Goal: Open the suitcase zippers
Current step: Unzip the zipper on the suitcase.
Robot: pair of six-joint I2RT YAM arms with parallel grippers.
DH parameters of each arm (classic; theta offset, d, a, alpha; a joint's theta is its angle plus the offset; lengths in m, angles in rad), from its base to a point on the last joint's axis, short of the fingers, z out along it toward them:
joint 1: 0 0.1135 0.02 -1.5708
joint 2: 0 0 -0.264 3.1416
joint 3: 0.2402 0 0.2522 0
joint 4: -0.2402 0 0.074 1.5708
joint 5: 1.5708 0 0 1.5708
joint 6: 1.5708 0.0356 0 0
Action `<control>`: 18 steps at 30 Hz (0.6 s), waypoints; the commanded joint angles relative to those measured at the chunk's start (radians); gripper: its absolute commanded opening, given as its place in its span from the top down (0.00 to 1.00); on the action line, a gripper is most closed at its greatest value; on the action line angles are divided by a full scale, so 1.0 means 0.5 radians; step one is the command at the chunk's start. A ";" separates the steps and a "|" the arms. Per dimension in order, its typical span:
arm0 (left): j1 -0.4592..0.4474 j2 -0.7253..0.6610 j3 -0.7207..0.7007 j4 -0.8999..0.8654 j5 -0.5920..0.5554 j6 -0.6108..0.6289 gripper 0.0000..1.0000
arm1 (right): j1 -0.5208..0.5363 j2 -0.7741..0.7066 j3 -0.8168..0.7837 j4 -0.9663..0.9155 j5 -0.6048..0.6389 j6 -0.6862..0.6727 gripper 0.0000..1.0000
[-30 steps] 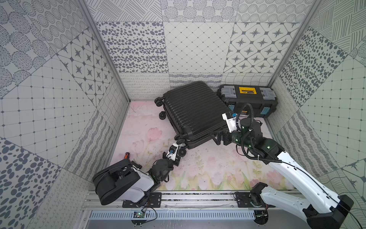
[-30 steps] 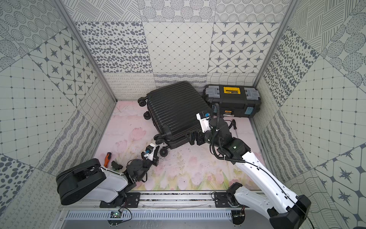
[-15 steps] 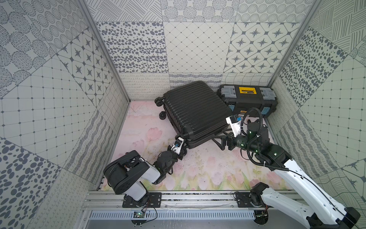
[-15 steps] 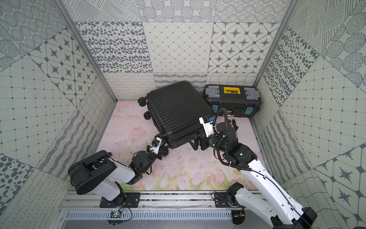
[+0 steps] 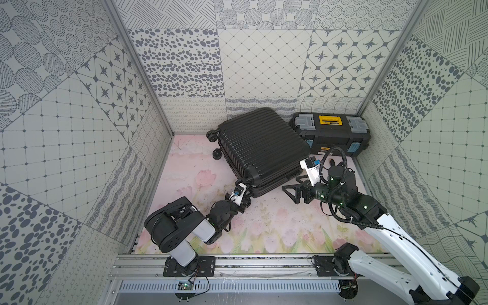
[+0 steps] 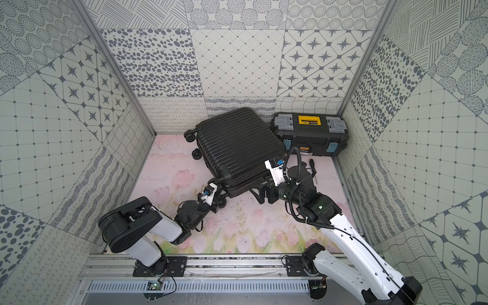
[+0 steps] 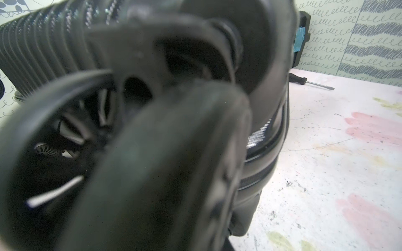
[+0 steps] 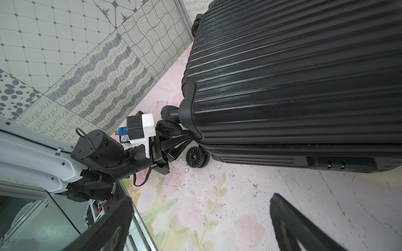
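At the suitcase's near corner, the left end effector (image 8: pixel 185 139) has its fingers drawn close together, tips tucked between two wheels (image 8: pixel 196 157). Whether they pinch anything cannot be told. The right end effector (image 8: pixel 201 197) hangs wide open and empty over bare table (image 5: pixel 264 224), near the case's long side but not touching it. The black ribbed suitcase (image 5: pixel 261 148) lies flat and closed, skewed on the table, its far corner just beside a toolbox (image 5: pixel 330 132).

Likely trouble: the left fingers sit so close to the wheels that they may catch a wheel rather than a pull. With nothing bracing the case, any tug could slide or turn it instead of running the slider.

In both top views the left fingertips are hidden under the case corner. The right wrist view shows them plainly, and the seam along the case's side. The left wrist view is mostly blurred wheel, yet it shows the zipper track (image 7: pixel 255 179) curving down the corner and a screwdriver (image 7: pixel 311 83) lying beyond.
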 commanded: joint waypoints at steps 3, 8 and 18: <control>-0.012 0.000 -0.023 -0.044 0.059 -0.038 0.86 | -0.001 -0.014 -0.013 0.072 -0.034 0.016 0.01; -0.022 -0.003 -0.025 -0.044 0.047 -0.025 0.80 | 0.002 -0.010 -0.008 0.070 -0.046 0.019 0.01; 0.008 0.048 0.070 -0.044 0.097 0.026 0.78 | 0.001 -0.049 -0.051 0.066 -0.094 0.056 0.01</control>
